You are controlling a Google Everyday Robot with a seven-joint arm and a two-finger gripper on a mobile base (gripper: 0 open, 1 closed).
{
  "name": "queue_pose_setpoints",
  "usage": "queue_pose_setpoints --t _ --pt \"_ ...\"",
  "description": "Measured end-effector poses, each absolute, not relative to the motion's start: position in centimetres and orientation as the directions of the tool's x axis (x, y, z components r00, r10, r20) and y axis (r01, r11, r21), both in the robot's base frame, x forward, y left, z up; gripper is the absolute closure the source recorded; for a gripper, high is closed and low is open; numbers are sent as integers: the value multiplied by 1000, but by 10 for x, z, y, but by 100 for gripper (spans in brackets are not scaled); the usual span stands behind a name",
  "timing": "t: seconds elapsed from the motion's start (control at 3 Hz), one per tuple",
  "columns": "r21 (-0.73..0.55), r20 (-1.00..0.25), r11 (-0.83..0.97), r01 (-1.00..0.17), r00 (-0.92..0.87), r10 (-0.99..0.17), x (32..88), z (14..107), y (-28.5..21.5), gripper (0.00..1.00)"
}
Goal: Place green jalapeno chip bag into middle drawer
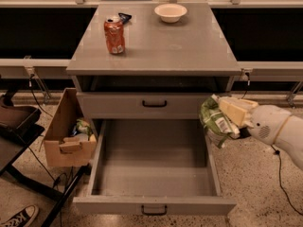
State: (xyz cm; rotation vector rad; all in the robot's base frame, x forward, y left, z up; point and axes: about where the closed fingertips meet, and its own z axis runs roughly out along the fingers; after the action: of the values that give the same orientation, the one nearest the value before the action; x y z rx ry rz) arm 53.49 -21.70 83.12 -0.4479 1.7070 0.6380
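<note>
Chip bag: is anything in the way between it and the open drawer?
Nothing visible is in the way. The gripper holds the chip bag just by the right wall of the pulled-out drawer, and no object shows on the drawer's grey floor.

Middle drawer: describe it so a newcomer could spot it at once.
Find the grey cabinet at centre, with an orange can and white bowl on top. The middle drawer is the lower of its two handled drawers, and the hand holds the green chip bag at its right edge. Unlike the shut drawer above, it is pulled out, showing a deep grey tray.
</note>
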Motion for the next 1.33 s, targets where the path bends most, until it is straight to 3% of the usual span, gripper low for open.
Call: queue_pose_setpoints --t 0.67,1.33 --pt "296 -943 673 -678 -319 93 593 724 -210 100" --pt "364 -922 608 -706 -368 124 595 670 -193 100"
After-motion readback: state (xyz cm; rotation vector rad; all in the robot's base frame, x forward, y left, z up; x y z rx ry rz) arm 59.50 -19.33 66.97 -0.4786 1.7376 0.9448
